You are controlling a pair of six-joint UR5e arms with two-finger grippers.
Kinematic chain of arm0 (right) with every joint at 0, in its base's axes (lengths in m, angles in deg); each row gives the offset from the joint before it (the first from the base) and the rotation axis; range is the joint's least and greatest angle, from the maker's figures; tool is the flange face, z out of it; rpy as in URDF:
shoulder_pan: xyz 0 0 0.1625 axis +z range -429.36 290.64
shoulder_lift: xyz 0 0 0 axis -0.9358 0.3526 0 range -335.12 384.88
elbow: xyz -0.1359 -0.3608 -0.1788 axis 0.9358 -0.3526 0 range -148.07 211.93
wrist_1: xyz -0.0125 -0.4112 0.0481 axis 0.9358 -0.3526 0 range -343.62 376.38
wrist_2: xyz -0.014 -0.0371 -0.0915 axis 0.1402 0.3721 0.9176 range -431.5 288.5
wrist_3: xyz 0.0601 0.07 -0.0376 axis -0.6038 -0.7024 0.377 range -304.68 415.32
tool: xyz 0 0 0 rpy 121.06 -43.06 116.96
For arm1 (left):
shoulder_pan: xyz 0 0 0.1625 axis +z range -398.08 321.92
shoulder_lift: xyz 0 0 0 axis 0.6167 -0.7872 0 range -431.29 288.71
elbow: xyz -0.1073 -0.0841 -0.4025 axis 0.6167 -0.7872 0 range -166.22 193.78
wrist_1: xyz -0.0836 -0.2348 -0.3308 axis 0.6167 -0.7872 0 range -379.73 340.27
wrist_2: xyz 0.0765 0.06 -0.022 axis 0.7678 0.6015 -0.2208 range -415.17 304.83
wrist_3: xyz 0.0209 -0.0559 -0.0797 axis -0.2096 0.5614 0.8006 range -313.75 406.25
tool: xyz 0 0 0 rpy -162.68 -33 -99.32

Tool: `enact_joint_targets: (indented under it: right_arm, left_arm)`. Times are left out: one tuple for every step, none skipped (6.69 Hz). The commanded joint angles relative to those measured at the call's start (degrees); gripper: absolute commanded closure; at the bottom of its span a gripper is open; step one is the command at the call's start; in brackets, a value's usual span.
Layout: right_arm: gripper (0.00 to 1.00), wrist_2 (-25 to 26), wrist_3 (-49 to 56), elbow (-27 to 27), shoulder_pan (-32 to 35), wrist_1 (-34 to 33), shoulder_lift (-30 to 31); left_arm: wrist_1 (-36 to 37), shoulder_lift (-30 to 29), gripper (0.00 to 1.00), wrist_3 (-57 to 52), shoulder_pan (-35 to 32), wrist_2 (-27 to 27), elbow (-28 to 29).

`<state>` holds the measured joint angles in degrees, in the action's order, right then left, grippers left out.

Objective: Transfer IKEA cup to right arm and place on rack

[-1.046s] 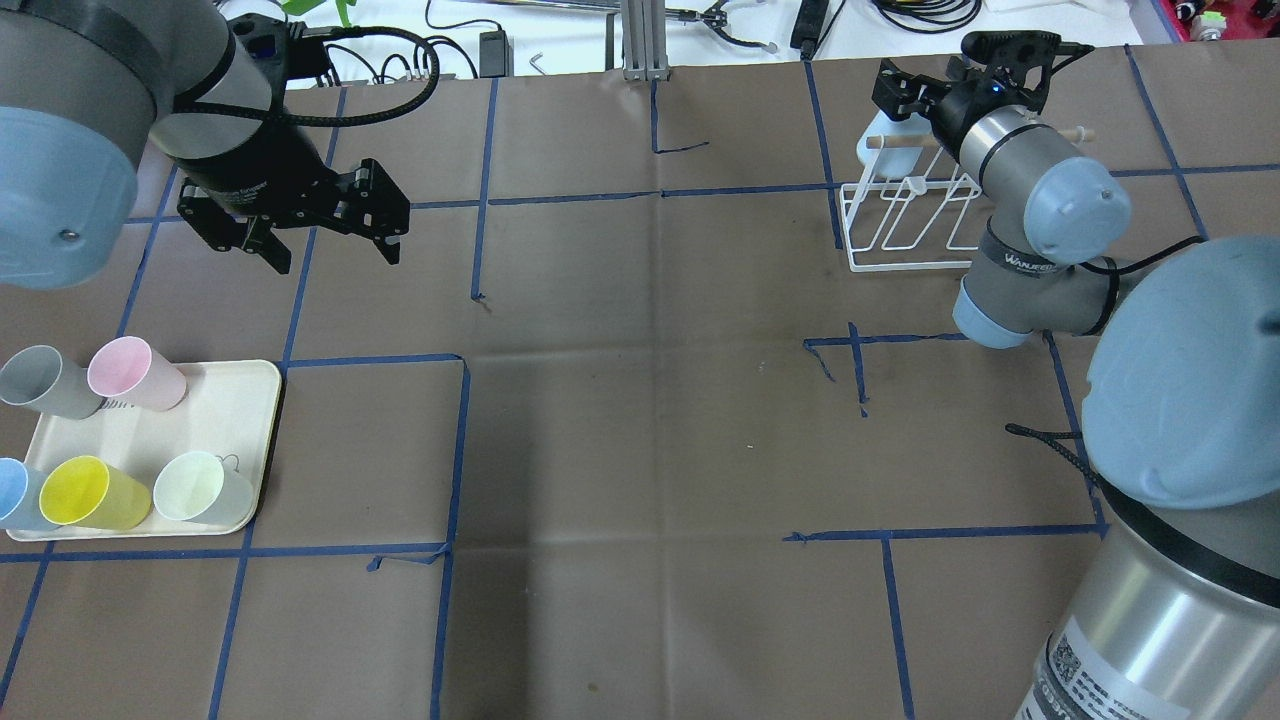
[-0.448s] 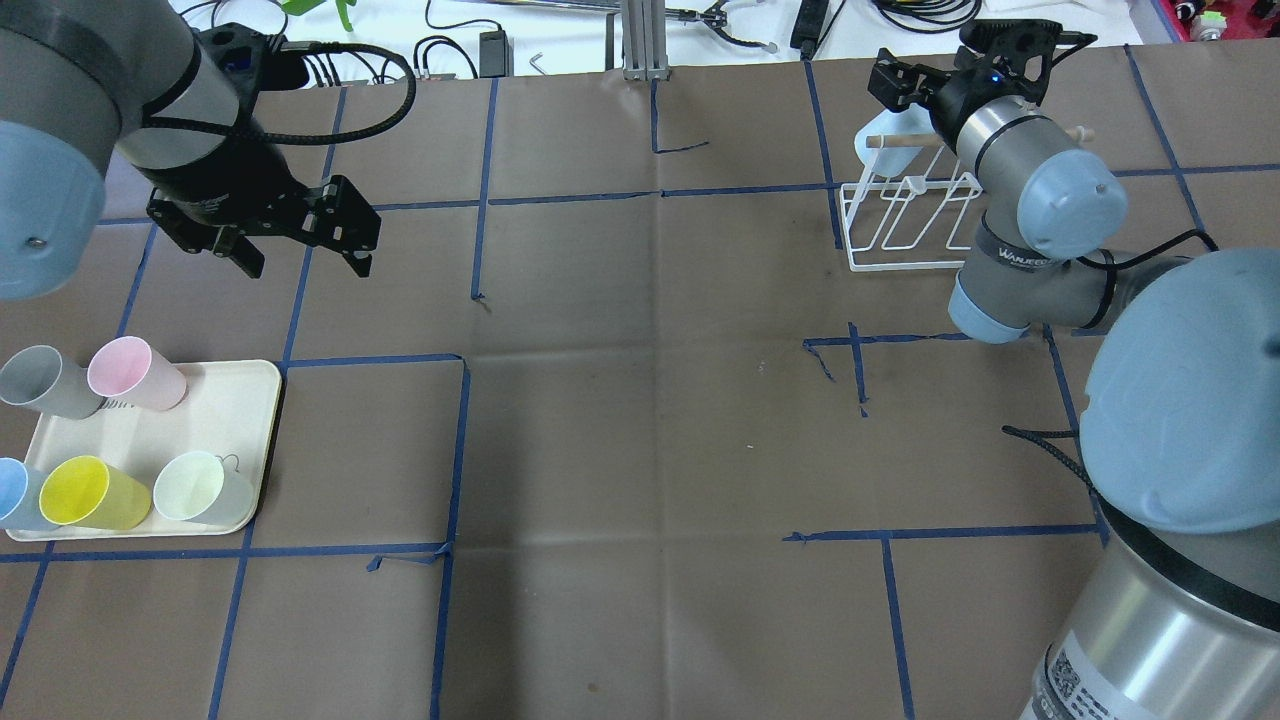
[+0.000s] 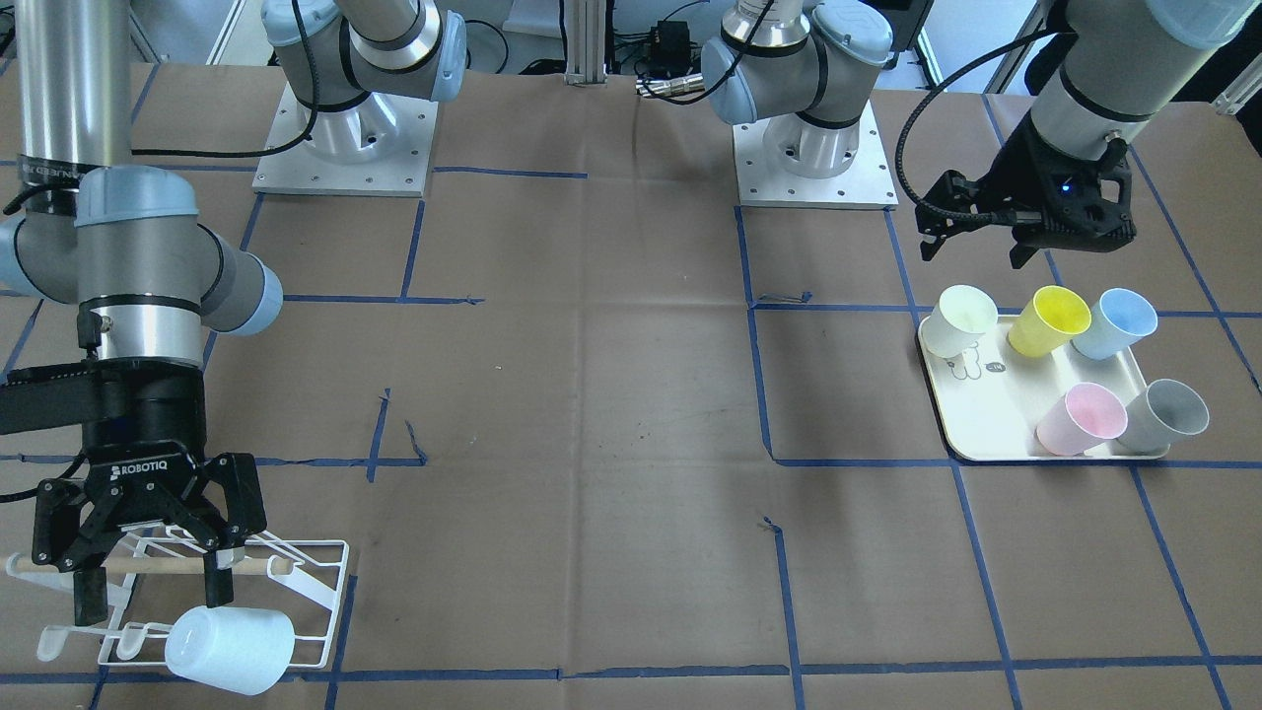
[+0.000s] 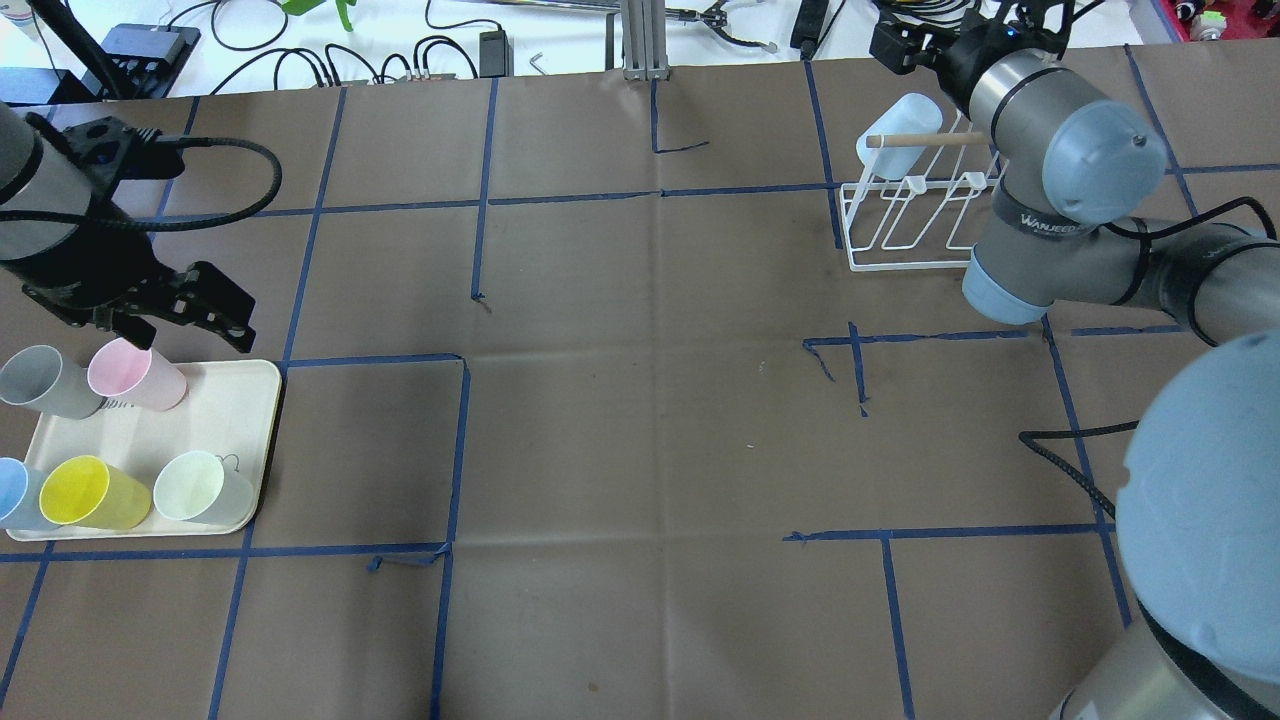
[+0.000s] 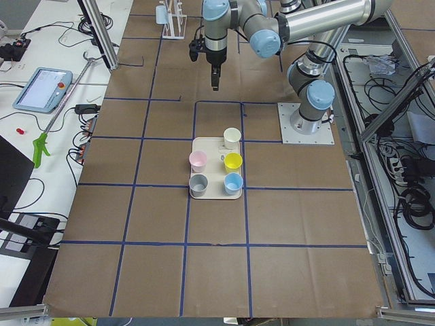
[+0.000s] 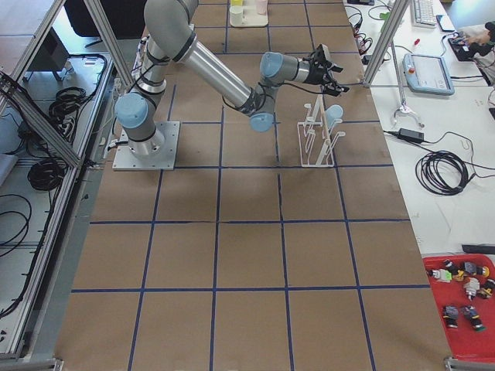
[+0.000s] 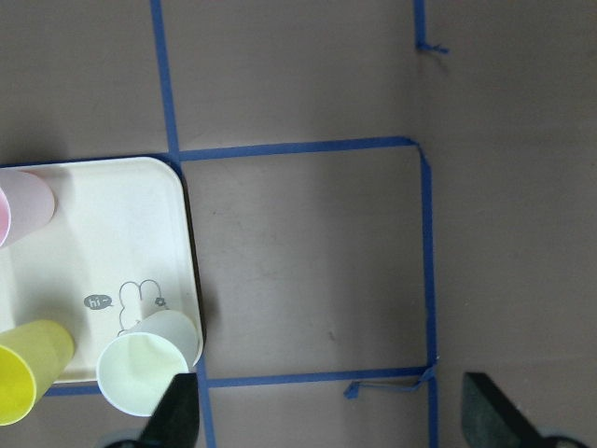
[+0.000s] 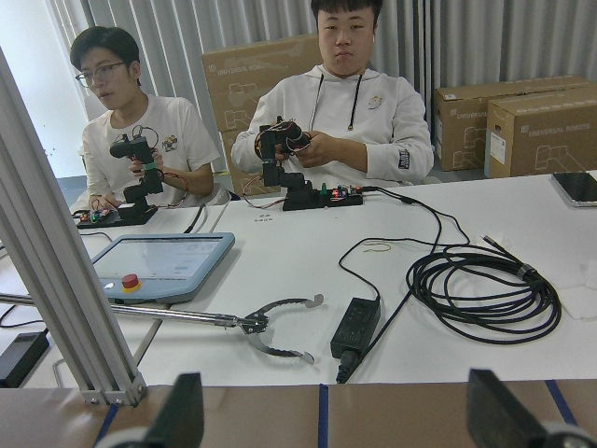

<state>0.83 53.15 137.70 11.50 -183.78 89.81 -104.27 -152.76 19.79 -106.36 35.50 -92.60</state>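
Note:
A pale blue cup (image 3: 232, 646) hangs tilted on the white wire rack (image 3: 320, 567), below its wooden dowel (image 3: 138, 566). The cup (image 4: 898, 135) and rack (image 4: 900, 263) sit at the far right in the overhead view. My right gripper (image 3: 150, 597) hovers over the rack, open and empty, clear of the cup; the right wrist view (image 8: 336, 429) shows nothing between its fingertips. My left gripper (image 4: 185, 330) is open and empty above the tray's far edge, close to the whitish cup (image 4: 135, 373). The left wrist view (image 7: 336, 420) shows its fingertips spread over the tray corner.
The cream tray (image 4: 235, 400) holds grey (image 4: 40, 380), blue (image 4: 12, 495), yellow (image 4: 90, 492) and whitish (image 4: 200, 487) cups standing upright. Cables, a power brick and two seated operators (image 8: 345, 103) lie beyond the table's far edge.
My left gripper has moved left and nearer, down to the tray's far edge. My right gripper has drawn back from the pale blue cup, which stays on the rack.

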Motion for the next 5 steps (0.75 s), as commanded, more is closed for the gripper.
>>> enact_joint_targets:
  right_arm:
    - [0.0, -0.61, -1.94, 1.27, 2.71, 8.53, 7.99]
    - [0.0, -0.7, -10.84, 4.24, 5.07, 8.82, 10.02]
    - [0.0, -1.22, -21.02, 7.84, 6.66, 8.04, 12.74]
    - [0.0, -3.31, -29.74, 10.83, 7.81, 7.94, 16.16]
    - [0.0, -4.29, -37.13, 13.38, 9.04, 7.85, 18.71]
  left_arm:
    - [1.04, 2.89, 0.01, -9.64, 10.49, -0.05, -6.09]
    - [3.39, 3.07, 0.01, -10.8, 11.58, -0.05, -8.12]
    - [4.98, 2.9, 0.01, -10.64, 11.59, -0.05, -9.45]
    - [7.35, 2.64, 0.01, -10.55, 11.59, -0.23, -11.55]
    - [13.11, 1.68, 0.01, -10.37, 11.68, -0.4, -15.31]
